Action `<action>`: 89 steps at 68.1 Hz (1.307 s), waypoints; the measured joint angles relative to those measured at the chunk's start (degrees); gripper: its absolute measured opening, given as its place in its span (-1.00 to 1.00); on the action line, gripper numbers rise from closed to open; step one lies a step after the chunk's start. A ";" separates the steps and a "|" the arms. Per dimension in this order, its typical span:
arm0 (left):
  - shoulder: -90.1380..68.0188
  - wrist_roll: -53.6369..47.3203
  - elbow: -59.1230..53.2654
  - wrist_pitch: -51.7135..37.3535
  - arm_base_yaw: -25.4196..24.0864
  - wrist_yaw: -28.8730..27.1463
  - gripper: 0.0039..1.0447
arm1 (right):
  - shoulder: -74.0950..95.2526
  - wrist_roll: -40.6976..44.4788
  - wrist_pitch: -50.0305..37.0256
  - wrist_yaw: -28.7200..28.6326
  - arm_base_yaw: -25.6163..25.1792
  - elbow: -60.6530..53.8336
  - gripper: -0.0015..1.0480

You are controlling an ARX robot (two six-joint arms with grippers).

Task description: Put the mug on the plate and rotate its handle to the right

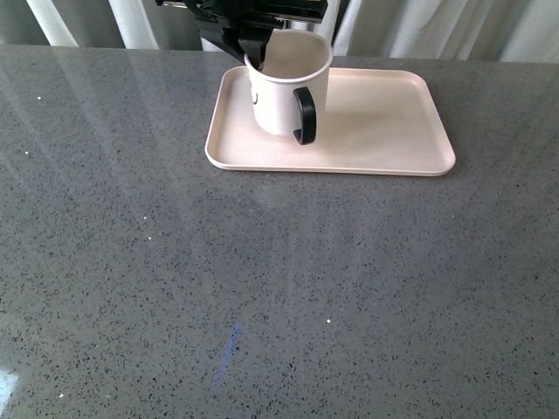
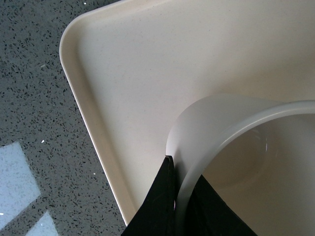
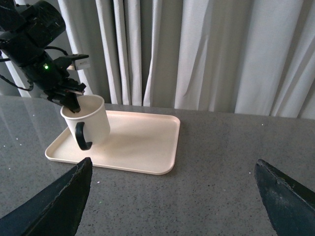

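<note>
We see the mug (image 1: 284,92) over the left part of the plate (image 1: 384,131), which lies at the far side of the grey speckled table (image 1: 262,288). The mug is tilted, with its open mouth leaning to the left and away from the robot. Its base is low against the plate's surface, though we cannot tell whether it rests there fully. The black handle (image 1: 305,116) points toward the robot, a little right of the mug's middle in the front view, and part of the black face marking shows on the mug's left side.

The left gripper (image 1: 253,54) comes in from behind and above and is clamped on the mug's rim at its far left edge. In the left wrist view we find its black fingers (image 2: 157,206) pressed to either side of the thin white wall, one inside and one outside.

The right gripper (image 3: 173,162) hangs over bare table well to the right of the plate, with its two fingers spread wide and nothing between them. Pale curtains (image 3: 197,49) hang behind the table
</note>
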State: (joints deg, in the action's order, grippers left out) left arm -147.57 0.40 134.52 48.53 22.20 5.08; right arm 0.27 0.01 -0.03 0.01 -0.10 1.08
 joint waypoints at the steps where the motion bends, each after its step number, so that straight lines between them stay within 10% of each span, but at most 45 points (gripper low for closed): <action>1: -0.22 0.15 0.15 0.07 0.09 0.00 -0.97 | 0.00 0.00 0.00 0.00 0.00 0.00 0.82; 46: -3.72 1.84 2.93 1.73 1.22 -0.28 -0.97 | 0.00 0.00 0.00 0.00 0.00 0.00 0.82; 82: 2.27 1.86 -5.11 -5.01 0.42 2.16 0.78 | 0.00 0.00 0.00 0.00 0.00 0.00 0.82; 89: 6.62 1.62 -9.03 -8.00 -0.79 2.32 0.82 | 0.00 0.00 0.00 0.00 0.00 0.00 0.82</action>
State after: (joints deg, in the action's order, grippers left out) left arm -140.94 2.02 125.49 40.53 21.41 7.40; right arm 0.27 0.01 -0.03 0.01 -0.10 1.08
